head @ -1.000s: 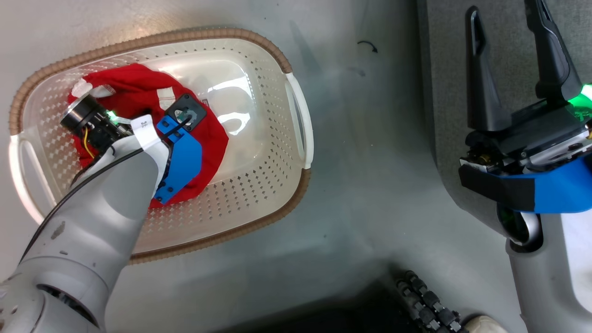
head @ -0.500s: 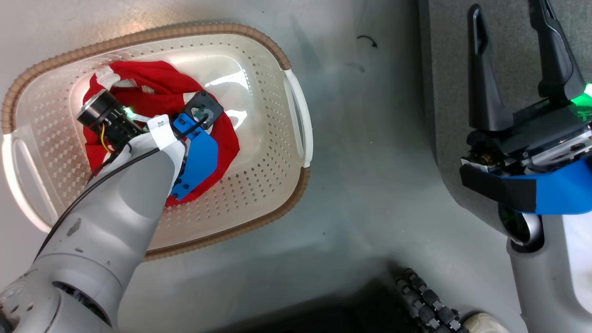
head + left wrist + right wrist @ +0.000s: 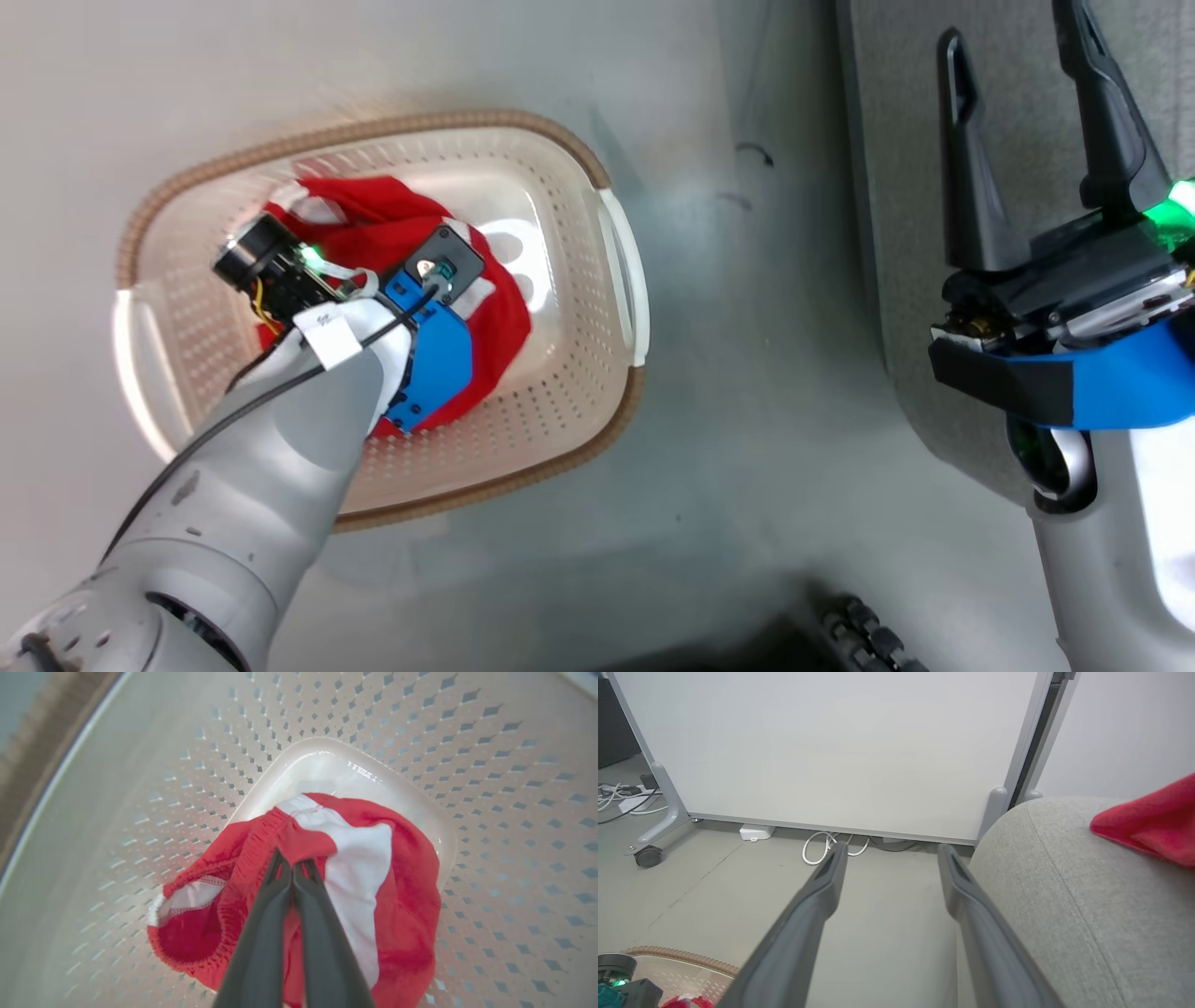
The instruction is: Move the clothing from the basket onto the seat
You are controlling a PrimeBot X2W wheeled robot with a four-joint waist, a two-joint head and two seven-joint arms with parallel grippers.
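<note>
left jaws pinch the red garment (image 3: 411,886) at their tips, inside the basket (image 3: 140,779); right jaws spread wide.

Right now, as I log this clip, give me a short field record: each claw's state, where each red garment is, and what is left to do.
left claw: shut on a fold of the red garment, down inside the basket
right claw: open, empty, by the edge of the seat
second garment: red, lying on the seat
remaining: carry the pinched garment over to the seat
</note>
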